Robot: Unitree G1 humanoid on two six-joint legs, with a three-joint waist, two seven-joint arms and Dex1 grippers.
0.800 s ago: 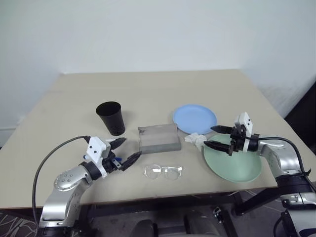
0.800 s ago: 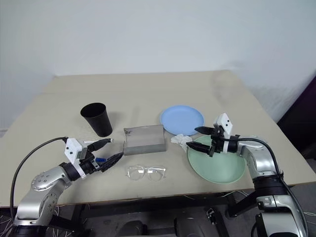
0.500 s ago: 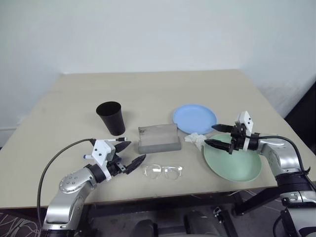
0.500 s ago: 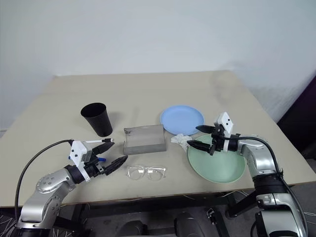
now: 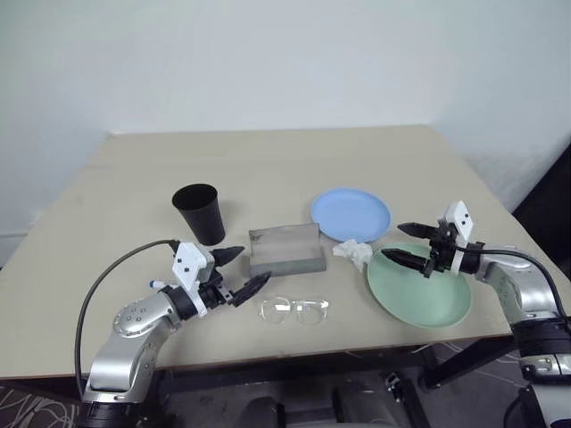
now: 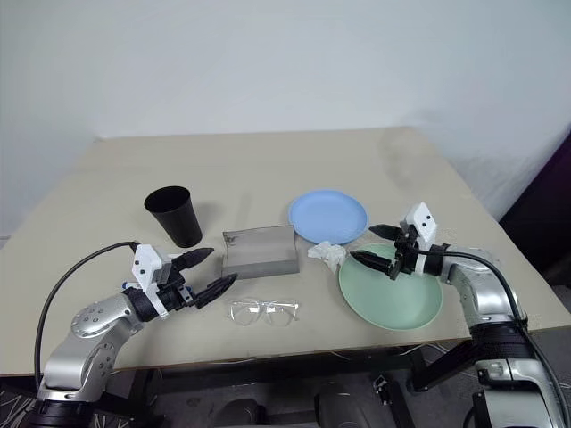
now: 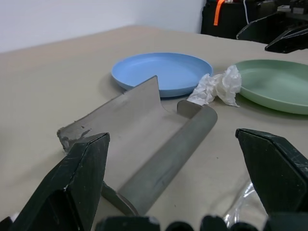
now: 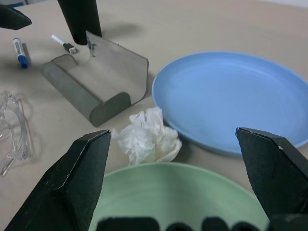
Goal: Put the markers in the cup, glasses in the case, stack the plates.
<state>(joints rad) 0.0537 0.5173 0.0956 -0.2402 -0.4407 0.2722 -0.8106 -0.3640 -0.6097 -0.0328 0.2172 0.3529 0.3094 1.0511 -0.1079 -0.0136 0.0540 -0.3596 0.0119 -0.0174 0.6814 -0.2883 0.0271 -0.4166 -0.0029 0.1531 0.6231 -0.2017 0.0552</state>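
Beige desk (image 5: 268, 160), white wall | left gripper (image 5: 239, 270) jaws spread, empty, beside glasses (image 5: 294, 310) | right gripper (image 5: 412, 245) jaws spread over green plate (image 5: 419, 290) | tissue (image 5: 353, 253), open case (image 5: 285, 250), blue plate (image 5: 351, 214), cup (image 5: 200, 213) beyond | 2 markers (image 8: 19, 52) beside case

A plain indoor test room, most likely a robotics lab rather than a home. A bare beige table (image 5: 294, 160) stands against an unadorned white wall (image 5: 285, 62) ahead of both grippers. The items laid out look like staged props: a black cup (image 5: 201, 213) just beyond the left gripper (image 5: 239, 269), a grey case (image 5: 285, 250) between the two grippers, and a mint green plate (image 5: 419, 287) under the right gripper (image 5: 416, 244). Dark equipment with an orange cable (image 7: 219, 9) sits beyond the table's far edge in the left wrist view.
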